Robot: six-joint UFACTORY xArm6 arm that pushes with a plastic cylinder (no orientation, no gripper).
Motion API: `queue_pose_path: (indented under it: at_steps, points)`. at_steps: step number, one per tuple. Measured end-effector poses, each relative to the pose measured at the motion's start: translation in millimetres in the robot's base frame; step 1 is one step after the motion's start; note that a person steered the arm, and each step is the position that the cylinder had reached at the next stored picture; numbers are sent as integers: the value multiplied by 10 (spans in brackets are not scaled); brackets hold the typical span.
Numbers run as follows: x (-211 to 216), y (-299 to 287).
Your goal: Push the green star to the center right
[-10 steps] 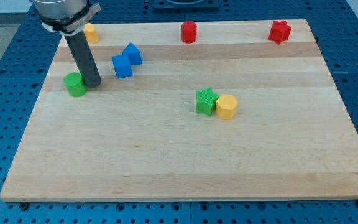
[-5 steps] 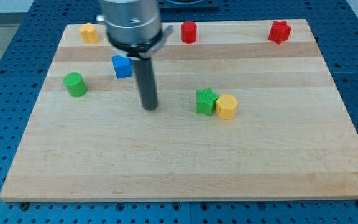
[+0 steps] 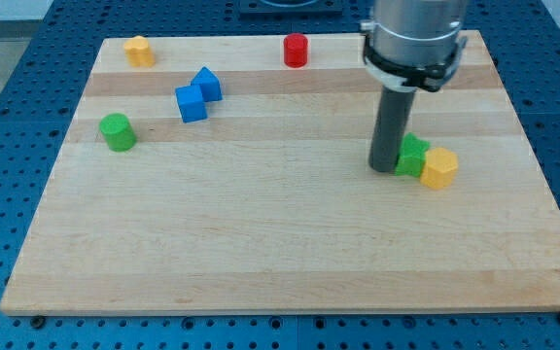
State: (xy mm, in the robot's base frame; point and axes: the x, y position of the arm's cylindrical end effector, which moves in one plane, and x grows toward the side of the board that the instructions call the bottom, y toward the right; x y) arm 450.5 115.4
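Note:
The green star (image 3: 414, 155) lies on the wooden board (image 3: 280, 243) at the view's right, about mid-height. My tip (image 3: 385, 169) rests right against the star's left side and hides part of it. A yellow hexagonal block (image 3: 440, 167) touches the star's right side. The rod rises from the tip toward the view's top, where the arm's body hides the board's top right area.
A green cylinder (image 3: 118, 131) sits at the left. Two blue blocks (image 3: 192, 102) (image 3: 207, 84) lie at the upper left. A yellow block (image 3: 139, 51) and a red cylinder (image 3: 296, 50) stand along the top edge.
My tip has swept from the left to the right, reaching the green star. The star and the yellow block have slid together to the right. The arm now hides the red star at top right.

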Motion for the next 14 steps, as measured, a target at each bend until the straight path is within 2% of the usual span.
queue_pose_path:
  at_steps: [3,5,7,8,10,14]
  points:
    - [322,158]
    - [-127,321]
    - [-192,441]
    - [-192,290]
    - [-509,198]
    - [-539,583]
